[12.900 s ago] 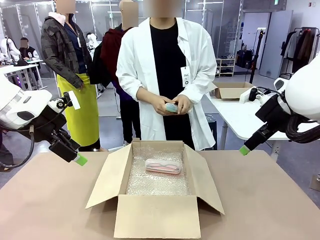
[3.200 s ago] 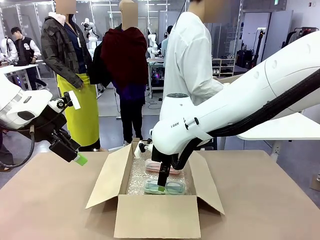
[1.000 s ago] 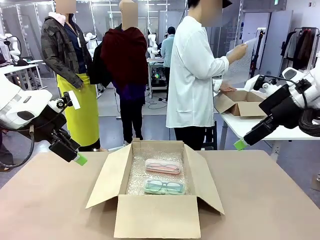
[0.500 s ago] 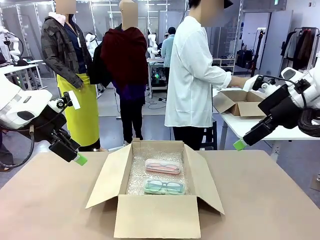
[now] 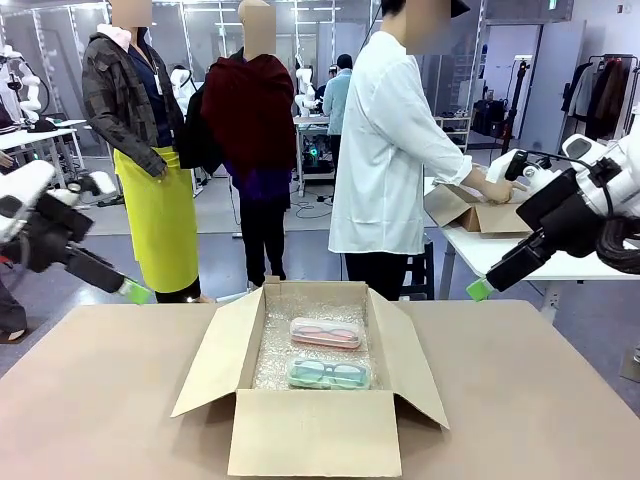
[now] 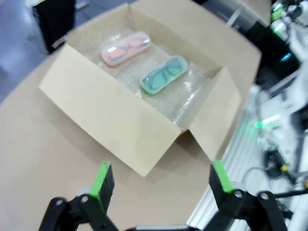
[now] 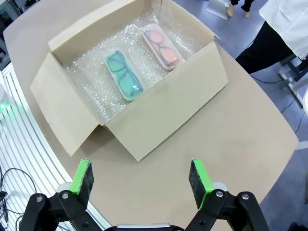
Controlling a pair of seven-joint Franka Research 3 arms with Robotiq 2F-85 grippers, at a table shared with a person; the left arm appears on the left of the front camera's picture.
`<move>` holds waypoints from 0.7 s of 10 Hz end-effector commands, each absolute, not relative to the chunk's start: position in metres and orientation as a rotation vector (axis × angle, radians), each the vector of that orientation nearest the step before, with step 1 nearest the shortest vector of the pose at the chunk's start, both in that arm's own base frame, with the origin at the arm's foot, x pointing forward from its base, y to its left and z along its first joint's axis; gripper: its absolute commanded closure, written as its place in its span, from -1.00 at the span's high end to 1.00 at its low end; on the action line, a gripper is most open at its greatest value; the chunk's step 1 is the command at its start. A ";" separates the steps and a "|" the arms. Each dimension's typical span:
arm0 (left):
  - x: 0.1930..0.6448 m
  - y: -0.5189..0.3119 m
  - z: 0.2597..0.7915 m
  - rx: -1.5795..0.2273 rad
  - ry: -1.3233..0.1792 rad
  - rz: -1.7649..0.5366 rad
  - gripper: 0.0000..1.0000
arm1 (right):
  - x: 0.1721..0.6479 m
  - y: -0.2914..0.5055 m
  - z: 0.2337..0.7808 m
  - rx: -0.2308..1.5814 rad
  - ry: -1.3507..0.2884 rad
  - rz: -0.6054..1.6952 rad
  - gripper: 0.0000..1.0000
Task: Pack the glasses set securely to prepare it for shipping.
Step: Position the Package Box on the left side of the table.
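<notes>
Tan surface (image 5: 100, 400) carries an open cardboard box (image 5: 310, 430) lined with bubble wrap (image 5: 300, 305).
Inside, pink case (image 5: 325, 332) far, mint-green case (image 5: 328, 373) near: likely light, stiff, slick; pinch across the narrow width. Left gripper (image 6: 161, 180) and right gripper (image 7: 139, 177) hover wide, empty.

Pink case (image 5: 326, 333): clear, flat, rounded corners, pink glasses inside, lying flat on bubble wrap (image 5: 275, 365) in the open cardboard box (image 5: 310, 430). Mint-green case (image 5: 328, 374): same shape, green glasses inside, flat, parallel, at its 6 o'clock, apart.

Pink case (image 5: 325, 332), mint case (image 5: 328, 373) in box (image 5: 310, 432)
</notes>
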State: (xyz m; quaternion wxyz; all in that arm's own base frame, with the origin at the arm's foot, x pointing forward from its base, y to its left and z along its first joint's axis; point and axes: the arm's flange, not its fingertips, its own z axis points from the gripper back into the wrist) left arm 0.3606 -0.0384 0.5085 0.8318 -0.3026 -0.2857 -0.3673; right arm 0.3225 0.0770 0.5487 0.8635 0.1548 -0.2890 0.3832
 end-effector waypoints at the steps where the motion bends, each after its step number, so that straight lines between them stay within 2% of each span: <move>1: 0.404 0.007 0.475 -0.846 -0.561 -0.635 1.00 | 0.322 0.077 0.550 0.318 -0.612 0.810 1.00; 4: 0.454 0.024 0.410 -0.992 -0.500 -0.488 1.00 | 0.322 0.077 0.550 0.318 -0.612 0.810 1.00; 7: 0.486 0.009 0.368 -0.980 -0.406 -0.346 1.00 | 0.322 0.077 0.550 0.318 -0.612 0.810 1.00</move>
